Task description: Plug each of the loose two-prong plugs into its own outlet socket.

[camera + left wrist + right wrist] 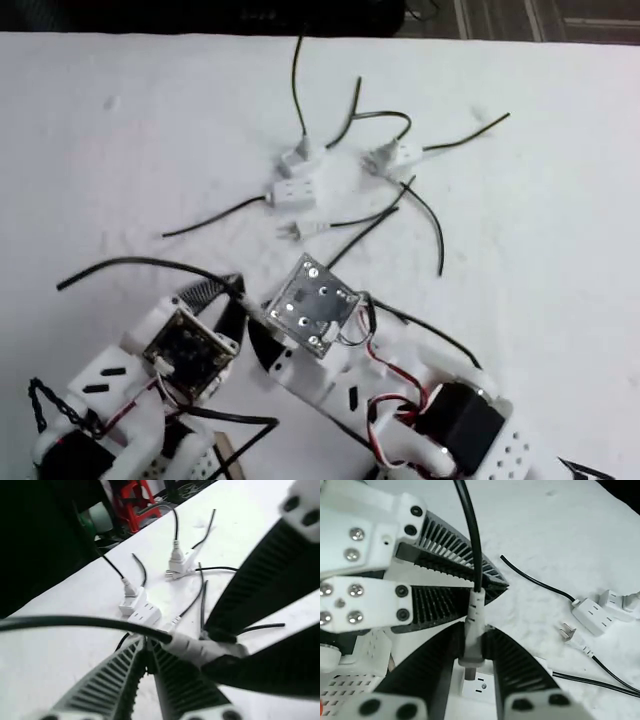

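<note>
My right gripper [475,635] is shut on a white two-prong plug [472,615], held upright over a white outlet socket [479,684]. Its prongs are bare below the plug, clear of the socket. The plug's black cable [467,525] rises away from it. My left gripper [148,647] is shut, and its tips lie against that cable [75,621] right beside the plug [197,647]. In the high view both arms sit at the near edge, left arm [185,350] and right arm [315,305]. A loose plug [300,230] lies farther out.
Three more white outlets lie mid-table: one [298,155] with a plug in it, one [295,190] with a cable trailing left, one [395,155] with a plug. Black cables [430,225] curl around them. The table's dark far edge [300,15] is behind.
</note>
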Controlling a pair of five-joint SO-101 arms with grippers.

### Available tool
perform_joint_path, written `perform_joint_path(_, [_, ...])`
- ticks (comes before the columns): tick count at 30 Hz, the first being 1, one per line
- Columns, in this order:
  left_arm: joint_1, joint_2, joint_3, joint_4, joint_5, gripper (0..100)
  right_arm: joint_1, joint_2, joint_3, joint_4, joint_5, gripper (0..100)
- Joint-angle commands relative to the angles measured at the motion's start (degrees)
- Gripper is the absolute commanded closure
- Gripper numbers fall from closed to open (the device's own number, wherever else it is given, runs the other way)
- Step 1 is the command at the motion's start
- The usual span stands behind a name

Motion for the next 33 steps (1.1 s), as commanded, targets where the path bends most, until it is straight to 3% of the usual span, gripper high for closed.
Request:
perform_joint_path(1, [7.69, 0.04, -3.25, 2.2, -0.44, 98, -0.75, 2.77, -0.35, -0.92, 0.0, 98.1])
perform_joint_path(8, [8.22, 0.04, -3.6, 3.08, -0.79, 98, -0.75, 2.95, -0.35, -0.66, 0.0, 98.1])
perform_joint_path(14, [8.04, 0.04, -3.87, 3.16, -5.36, 98, 0.04, 2.95, -0.26, -0.4, 0.0, 98.1])
perform_joint_path(22, [-3.65, 0.04, -3.43, 2.11, -4.84, 98, 13.23, 2.95, -0.35, 0.04, 0.0, 98.1])
perform_joint_path(33, [-12.44, 0.48, -1.76, 1.85, -4.84, 98, 27.12, 3.47, 2.11, 0.84, 0.0, 98.1])
